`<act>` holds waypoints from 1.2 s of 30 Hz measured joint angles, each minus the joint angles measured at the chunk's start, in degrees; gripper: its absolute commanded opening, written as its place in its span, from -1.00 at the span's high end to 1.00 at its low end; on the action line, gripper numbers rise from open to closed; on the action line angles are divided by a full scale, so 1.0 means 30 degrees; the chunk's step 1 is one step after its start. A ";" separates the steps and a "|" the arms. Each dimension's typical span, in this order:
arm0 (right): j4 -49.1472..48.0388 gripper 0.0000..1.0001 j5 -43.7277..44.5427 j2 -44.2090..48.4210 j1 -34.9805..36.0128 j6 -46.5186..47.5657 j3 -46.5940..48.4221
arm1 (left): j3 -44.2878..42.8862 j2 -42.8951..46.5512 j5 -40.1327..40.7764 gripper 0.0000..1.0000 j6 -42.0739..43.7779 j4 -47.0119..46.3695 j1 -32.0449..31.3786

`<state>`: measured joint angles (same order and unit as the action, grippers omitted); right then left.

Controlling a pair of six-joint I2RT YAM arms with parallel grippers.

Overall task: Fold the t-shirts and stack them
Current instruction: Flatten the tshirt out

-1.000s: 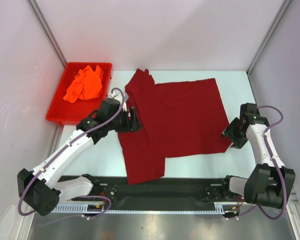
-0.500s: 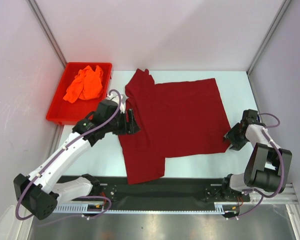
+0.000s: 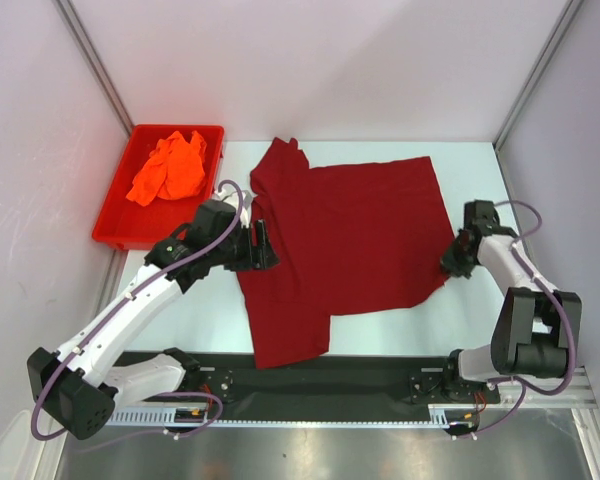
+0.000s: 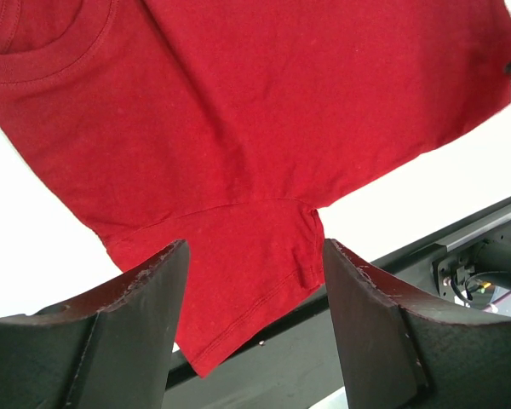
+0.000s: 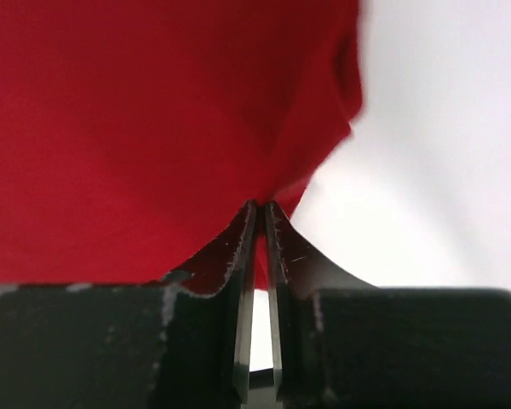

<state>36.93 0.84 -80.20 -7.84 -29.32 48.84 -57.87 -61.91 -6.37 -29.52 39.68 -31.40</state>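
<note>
Since 1 s ago: right gripper (image 3: 453, 262) has shifted in toward far-left & gone from apart to clenched; the shirt's near-right corner has come in w/ it. Left arm barely moved.

Dark red cloth t-shirt (image 3: 350, 230) lies spread on the white table (image 3: 400, 330), collar to the left, hem to the right, 1 sleeve pointing far, the other near, reaching the black rail (image 3: 380, 375) at the near edge. Right gripper has its 2 fingers pinched together on that shirt's near-right hem corner; wrist view shows red cloth (image 5: 153, 111) bunched up right at the tips (image 5: 260, 209).

Left gripper (image 3: 263, 246) is at the shirt's left edge by the collar, fingers spread wide, nothing btwn them; its cam looks past them at the near sleeve (image 4: 238, 256). Tips don't touch cloth.

Bright orange cloth t-shirt (image 3: 170, 168) sits crumpled in the rigid red plastic bin (image 3: 110, 225), far-left, well apart from both grippers.
</note>
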 measured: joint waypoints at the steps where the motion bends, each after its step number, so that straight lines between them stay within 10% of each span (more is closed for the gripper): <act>1: 0.0197 0.64 0.0226 -0.0087 0.0794 -0.0364 0.0605 | 0.0000 0.0000 0.0007 -0.39 0.0007 0.0000 0.0000; 12: 0.0386 0.13 0.0619 -0.5829 0.5122 -0.1530 0.7577 | 0.0000 0.0219 0.0036 -0.39 0.0007 0.0197 0.0000; 22: 0.0721 -0.04 -0.0874 0.0882 -0.0648 0.0270 0.0597 | 0.0976 0.0998 -0.0197 -0.38 -0.0153 0.0124 0.0000; 36: -0.2091 0.31 -0.3614 -0.1399 -0.2477 0.1523 -0.0576 | 0.1246 0.1268 -0.0597 -0.37 -0.0168 0.0517 0.0000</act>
<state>30.65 -10.00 -84.40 -15.27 -24.75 47.11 -54.13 -58.11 -8.16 -30.02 41.23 -31.40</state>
